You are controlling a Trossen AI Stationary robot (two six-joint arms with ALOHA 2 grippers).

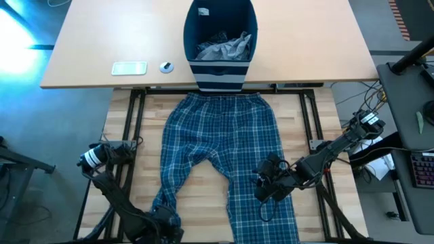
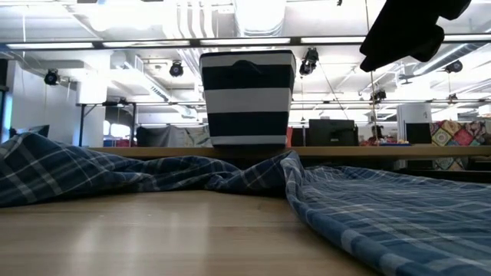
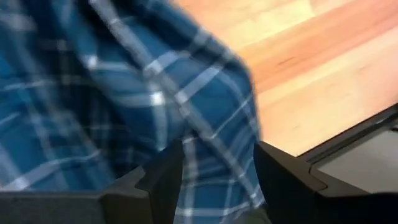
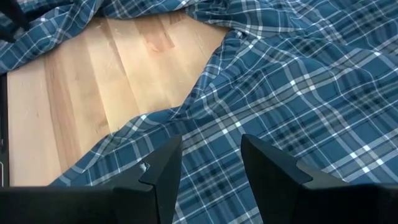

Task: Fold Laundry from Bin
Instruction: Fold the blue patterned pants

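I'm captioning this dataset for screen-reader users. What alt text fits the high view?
Blue-and-white plaid trousers lie spread flat on a wooden table, waistband toward a navy striped bin holding crumpled grey cloth. The left end effector is at one leg's hem and the right end effector is over the other leg.

Even, bright light falls from ceiling lamps point(image 2: 253, 17) far behind the surface point(image 1: 203, 196), leaving only faint shadows. A cyan glare floods the floor point(image 1: 17, 34) at the far left. The left wrist view is blurred across the plaid trousers point(image 3: 112, 106). In the low view, the trousers nearest the lens go soft.
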